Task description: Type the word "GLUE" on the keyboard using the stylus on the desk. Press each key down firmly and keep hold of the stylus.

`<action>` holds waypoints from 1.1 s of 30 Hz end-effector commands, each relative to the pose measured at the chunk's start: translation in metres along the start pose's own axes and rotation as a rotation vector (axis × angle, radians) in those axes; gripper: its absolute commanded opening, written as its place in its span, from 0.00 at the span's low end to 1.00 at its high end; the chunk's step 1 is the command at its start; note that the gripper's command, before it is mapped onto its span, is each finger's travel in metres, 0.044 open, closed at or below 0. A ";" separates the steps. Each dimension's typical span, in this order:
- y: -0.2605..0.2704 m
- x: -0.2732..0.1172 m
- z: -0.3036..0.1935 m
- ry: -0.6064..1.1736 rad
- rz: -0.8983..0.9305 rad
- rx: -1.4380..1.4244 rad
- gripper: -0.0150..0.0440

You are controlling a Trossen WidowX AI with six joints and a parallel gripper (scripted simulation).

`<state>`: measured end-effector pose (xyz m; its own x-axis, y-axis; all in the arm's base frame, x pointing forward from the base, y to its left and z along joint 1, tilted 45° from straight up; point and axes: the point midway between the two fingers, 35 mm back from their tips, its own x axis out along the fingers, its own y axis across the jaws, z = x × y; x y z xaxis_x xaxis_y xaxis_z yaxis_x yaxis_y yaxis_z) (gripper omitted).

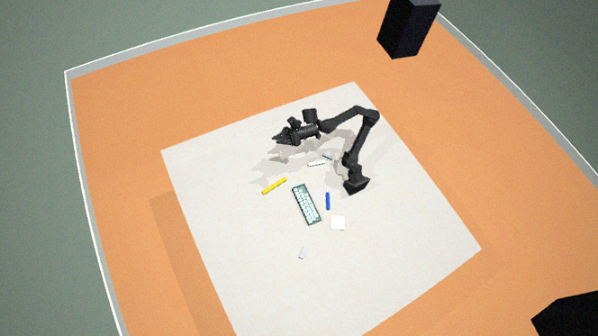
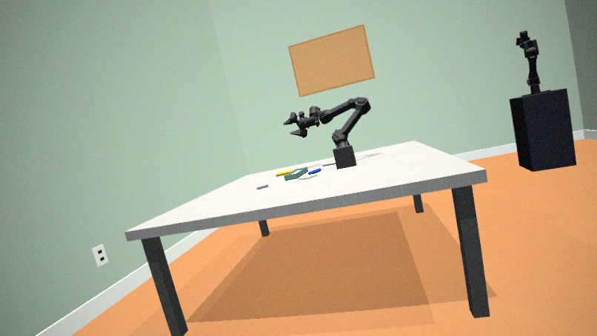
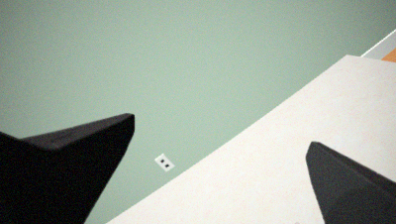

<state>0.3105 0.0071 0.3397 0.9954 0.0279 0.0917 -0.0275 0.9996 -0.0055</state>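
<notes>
Lying flat near the middle of the desk (image 1: 380, 279) is the keyboard (image 1: 306, 204), and nothing has touched a key, so I think no letter of the word is typed yet. Two thin sticks lie beside it: a yellow one (image 1: 273, 186) on the side toward the far left corner and a blue one (image 1: 327, 200) on the side nearer my arm's base (image 1: 356, 183). I cannot tell which is the stylus. My gripper (image 1: 283, 137) hangs high above the desk, well apart from both sticks, with its fingers spread wide and holding nothing. It points out past the desk edge at the wall. I think I must bring it down and pick up a stick first.
</notes>
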 end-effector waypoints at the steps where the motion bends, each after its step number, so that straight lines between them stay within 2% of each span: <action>1: 0.001 0.001 -0.002 0.008 0.005 0.002 0.96; 6: 0.034 0.026 -0.059 0.229 0.082 0.048 0.73; 12: 0.055 0.042 -0.145 0.590 0.006 0.094 0.47; 17: 0.072 0.032 -0.223 0.911 -0.107 0.043 0.25; 25: 0.086 -0.019 -0.321 1.315 -0.345 -0.252 0.25; 29: 0.086 -0.047 -0.350 1.427 -0.464 -0.485 0.25; 33: 0.084 -0.063 -0.363 1.463 -0.529 -0.652 0.25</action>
<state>0.2846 0.0893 -0.0222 0.1510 -0.6245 -0.7663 0.0093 0.7761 -0.6306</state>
